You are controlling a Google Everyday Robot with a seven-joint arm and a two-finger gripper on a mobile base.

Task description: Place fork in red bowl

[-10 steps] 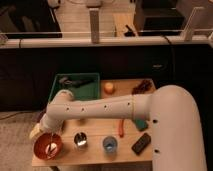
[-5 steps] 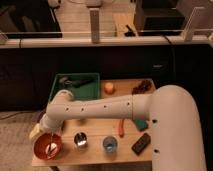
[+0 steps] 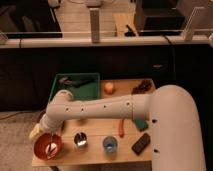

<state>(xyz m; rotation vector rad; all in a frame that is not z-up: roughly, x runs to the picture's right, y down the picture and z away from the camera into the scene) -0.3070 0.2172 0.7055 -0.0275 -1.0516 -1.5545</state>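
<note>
The red bowl point(image 3: 48, 146) sits at the front left corner of the wooden table point(image 3: 95, 152). A small pale piece, which looks like the fork point(image 3: 50, 148), lies inside the bowl. My gripper point(image 3: 38, 132) hangs at the end of the white arm, just above the bowl's back left rim. It is open, and I see nothing held in it. The arm stretches across the table from the right.
A shiny metal cup point(image 3: 80, 140) and a blue cup point(image 3: 110, 145) stand right of the bowl. An orange stick point(image 3: 120, 127) and a black block point(image 3: 141, 143) lie further right. Behind are a green tray point(image 3: 77, 85), an orange fruit point(image 3: 109, 88) and a dark object point(image 3: 143, 86).
</note>
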